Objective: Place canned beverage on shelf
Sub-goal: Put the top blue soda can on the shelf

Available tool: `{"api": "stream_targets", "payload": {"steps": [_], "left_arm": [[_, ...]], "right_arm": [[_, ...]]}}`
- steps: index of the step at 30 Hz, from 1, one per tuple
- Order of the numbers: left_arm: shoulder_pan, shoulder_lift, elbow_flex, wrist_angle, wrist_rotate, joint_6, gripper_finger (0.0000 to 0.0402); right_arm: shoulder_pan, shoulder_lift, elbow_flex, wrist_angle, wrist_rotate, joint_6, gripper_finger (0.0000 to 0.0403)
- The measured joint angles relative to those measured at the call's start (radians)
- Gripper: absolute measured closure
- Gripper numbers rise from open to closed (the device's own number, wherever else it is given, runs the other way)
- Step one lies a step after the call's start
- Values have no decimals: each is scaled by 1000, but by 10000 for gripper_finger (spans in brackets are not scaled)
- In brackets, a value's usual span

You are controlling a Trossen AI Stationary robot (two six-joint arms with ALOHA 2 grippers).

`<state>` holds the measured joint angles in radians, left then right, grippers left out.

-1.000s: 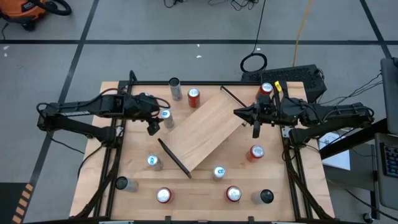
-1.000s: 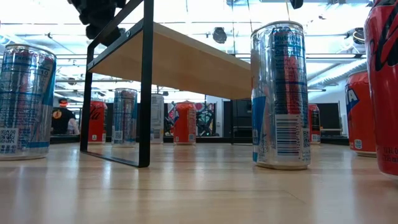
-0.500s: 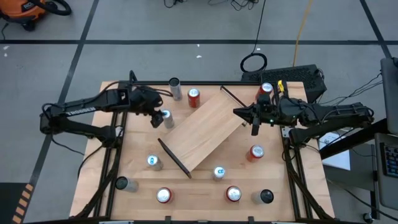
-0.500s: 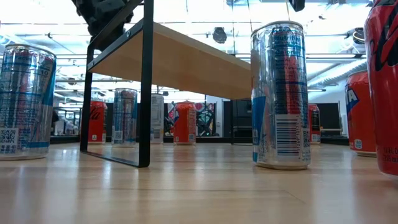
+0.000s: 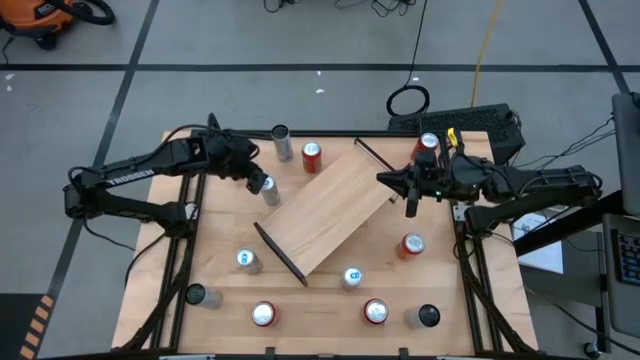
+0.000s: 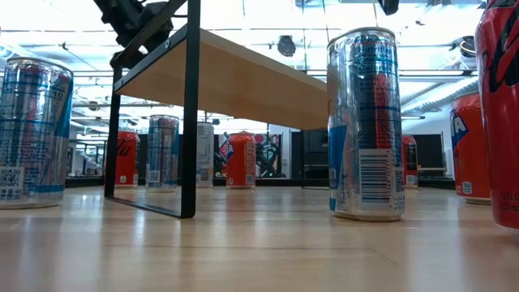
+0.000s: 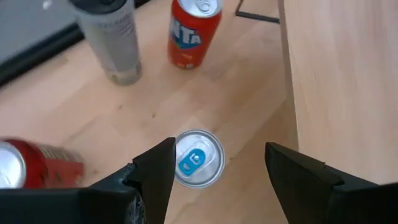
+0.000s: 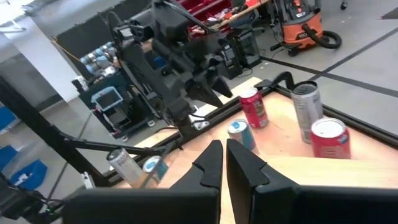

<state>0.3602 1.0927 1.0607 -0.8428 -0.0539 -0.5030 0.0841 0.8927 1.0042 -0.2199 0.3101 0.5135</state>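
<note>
Left tool [image 7: 217, 168] spread wide above blue-tabbed can [image 7: 197, 157], gripping nothing, beside shelf [image 5: 328, 208] on surface [image 5: 220, 240]. Right tool [image 8: 224, 163] clenched empty over shelf's far end.

You get even, bright overhead light, glare off ceiling lamps [image 6: 268, 10] behind the table [image 6: 243, 251], and blurred nearest cans [image 6: 500, 113].

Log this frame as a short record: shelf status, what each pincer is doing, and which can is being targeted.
shelf: light-wood shelf lies diagonally mid-table, nothing on top
left pincer: left pincer open, above the blue-tab can, not gripping it
right pincer: right pincer shut, empty, beside the shelf's right end
target can: blue-tab can, upright on the table beside the shelf's long edge
task stage: no can placed yet
</note>
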Motion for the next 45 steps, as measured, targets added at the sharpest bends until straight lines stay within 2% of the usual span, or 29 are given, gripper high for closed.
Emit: {"api": "stream_targets", "payload": {"steps": [7,11,14,16,18,24,29,38,45], "left_arm": [[-1,0,0,31,16,-140,153],[-1,0,0,27,15,-164,153],[0,0,0,15,-30,-172,153],[0,0,0,4,-80,-195,153],[8,8,0,-11,-112,-227,153],[28,33,1,-36,-115,-342,153],[28,56,1,-36,-49,-379,151],[26,84,1,-64,-29,-375,96],[23,120,1,-65,-50,-305,61]], "right_arm": [[-41,0,0,-97,-2,-2,403],[-71,0,0,-134,-89,-1,403],[-86,-1,0,-129,-154,38,403],[-90,-1,0,-130,-159,99,403],[-90,-1,0,-129,-141,170,403],[-90,4,0,-121,-14,298,403],[-91,15,0,-71,12,318,395],[-84,53,1,23,30,373,341],[-63,87,1,30,29,392,303]]}}
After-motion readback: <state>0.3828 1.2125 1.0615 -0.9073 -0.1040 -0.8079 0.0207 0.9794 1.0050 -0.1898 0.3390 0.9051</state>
